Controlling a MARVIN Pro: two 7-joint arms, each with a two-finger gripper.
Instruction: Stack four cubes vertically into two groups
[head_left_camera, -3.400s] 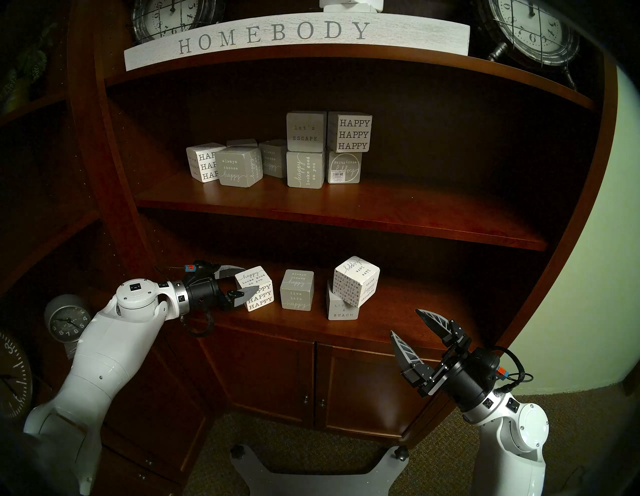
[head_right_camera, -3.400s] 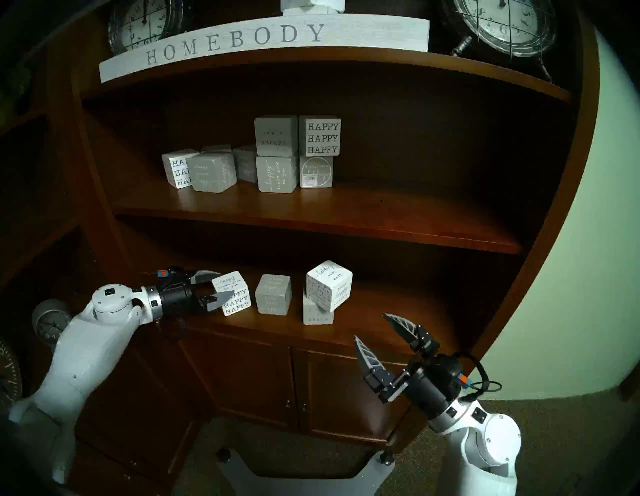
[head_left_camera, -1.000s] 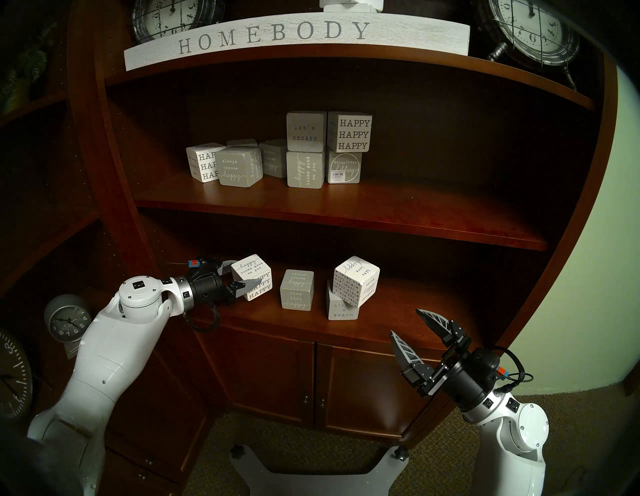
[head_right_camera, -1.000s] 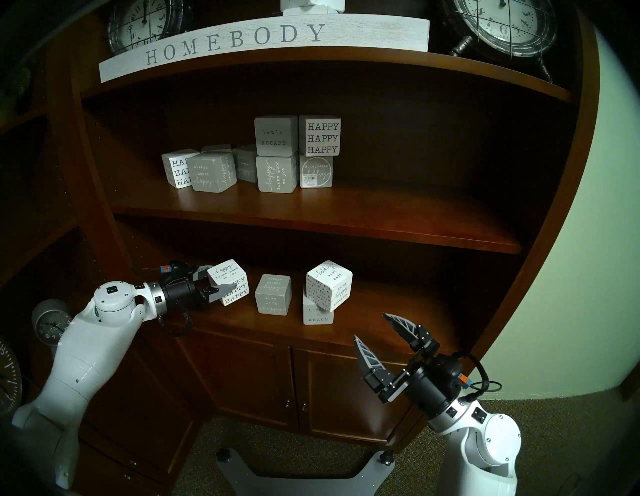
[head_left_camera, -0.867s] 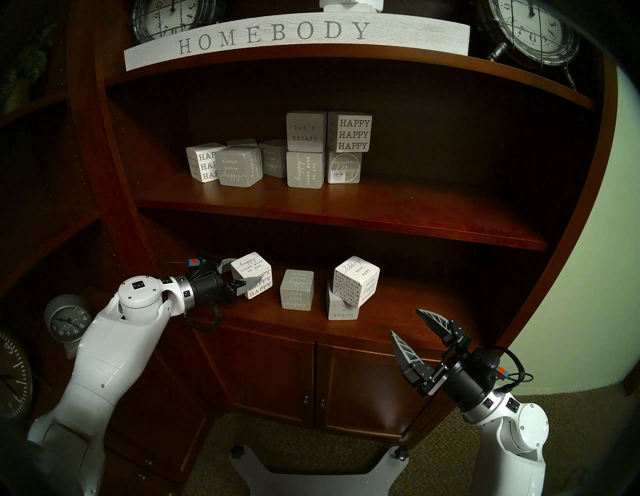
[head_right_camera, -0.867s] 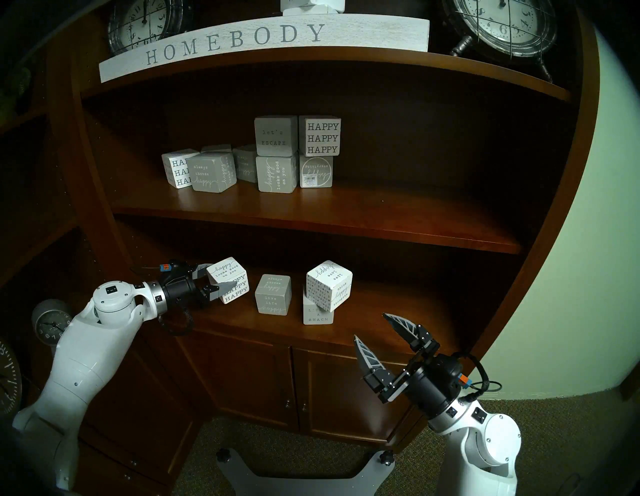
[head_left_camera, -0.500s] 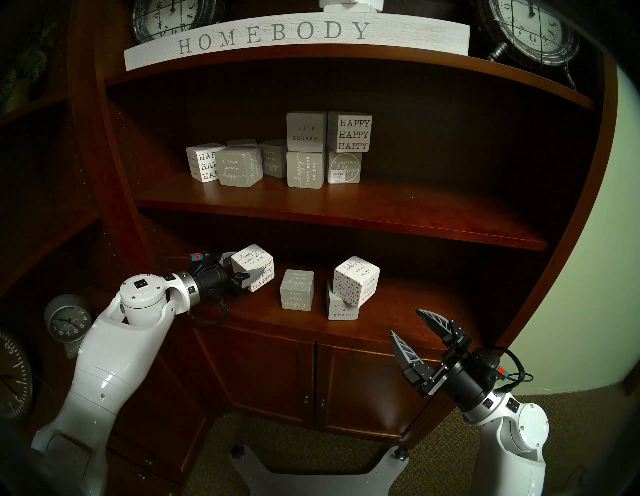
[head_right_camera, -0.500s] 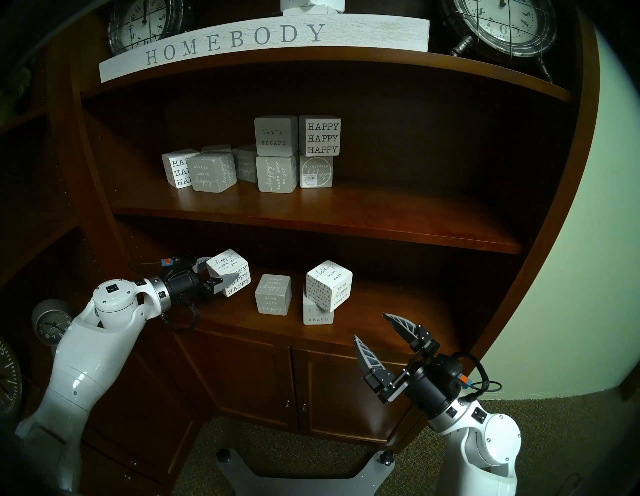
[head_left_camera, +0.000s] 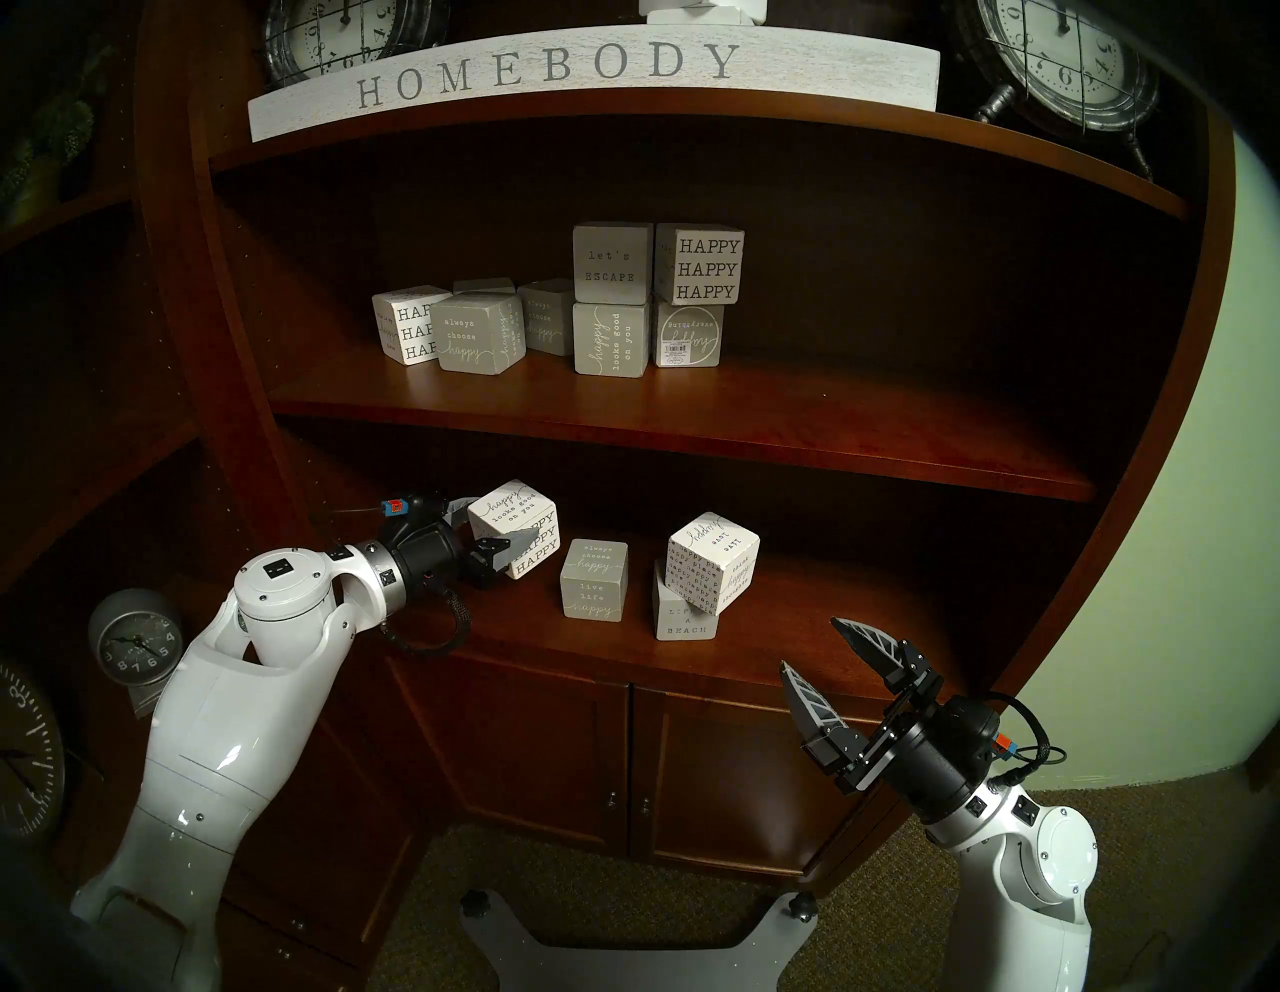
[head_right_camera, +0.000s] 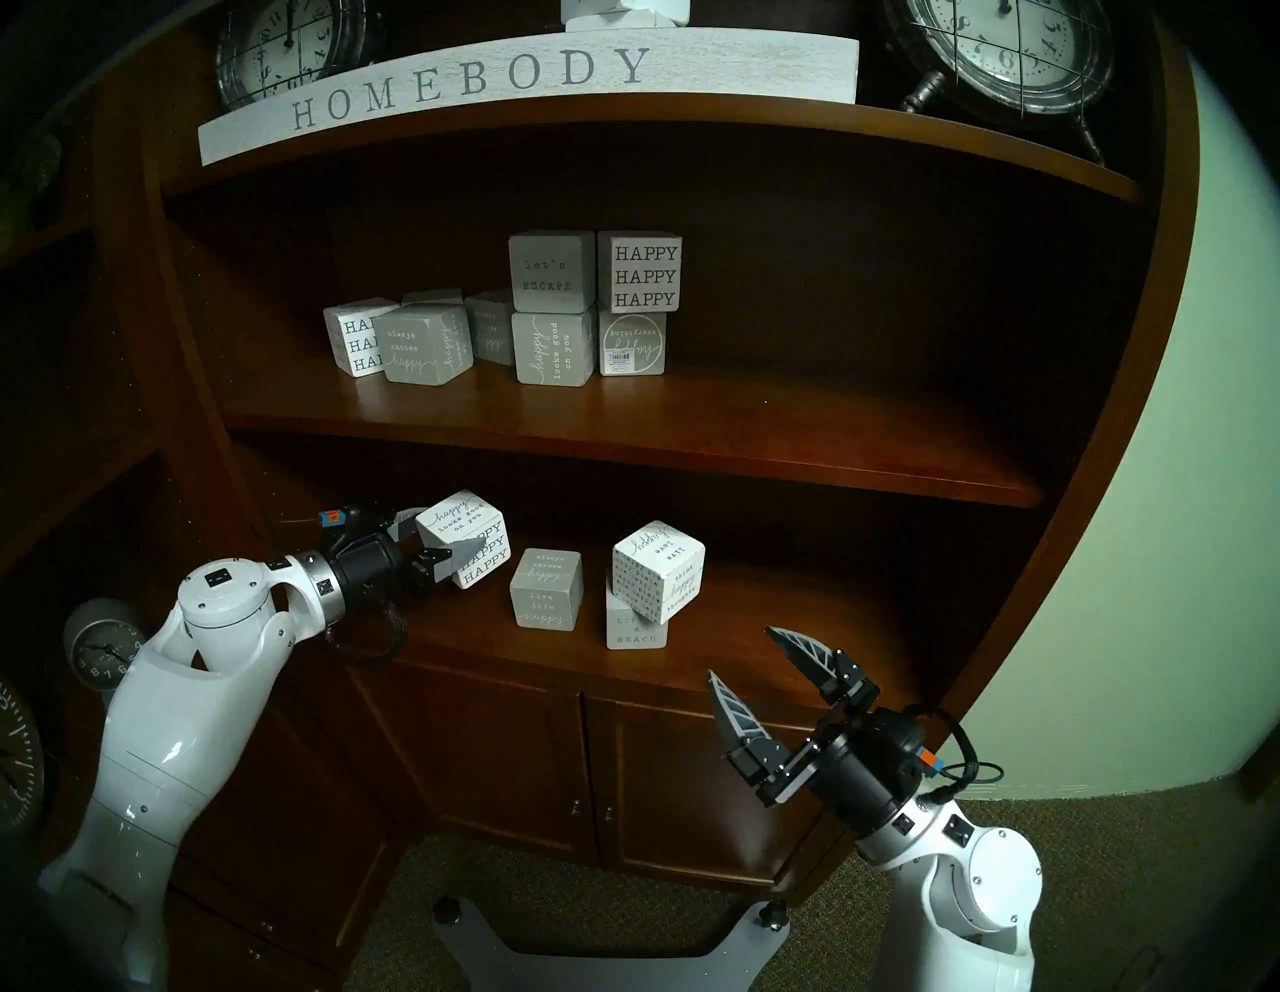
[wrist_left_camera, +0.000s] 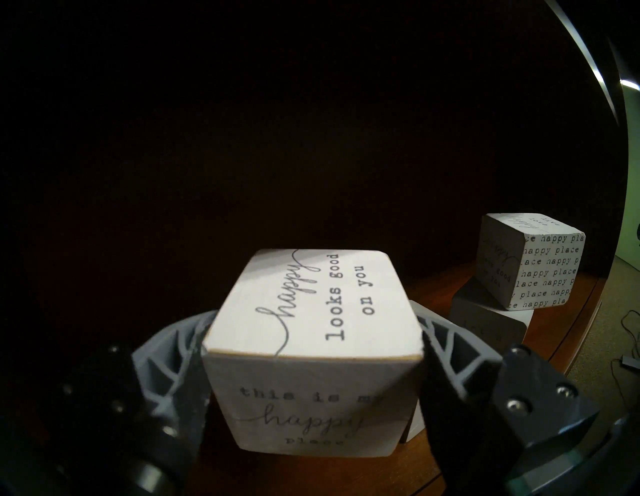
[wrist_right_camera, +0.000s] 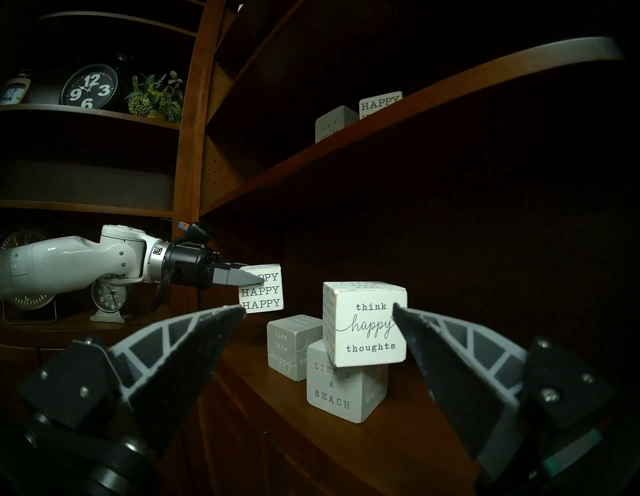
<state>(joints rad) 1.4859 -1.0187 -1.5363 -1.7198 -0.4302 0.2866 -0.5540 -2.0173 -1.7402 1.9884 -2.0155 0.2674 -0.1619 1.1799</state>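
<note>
As the left gripper (head_left_camera: 500, 539), clamped on the HAPPY cube (head_left_camera: 518, 528), rose at middle-left | cube cleared shelf (head_left_camera: 623, 648) | next: grey cube (head_left_camera: 594, 578) | right gripper (head_left_camera: 828, 668) spread, empty.

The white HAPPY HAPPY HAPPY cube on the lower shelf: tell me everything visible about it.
The white cube looks like painted wood with black print: "HAPPY HAPPY HAPPY" on the front, "happy looks good on you" on top, "this is my happy place" facing the wrist. It is tilted and clear of the lower shelf, pinched on two opposite sides by the left end effector, up and left of the grey cube. Nothing else touches it.
</note>
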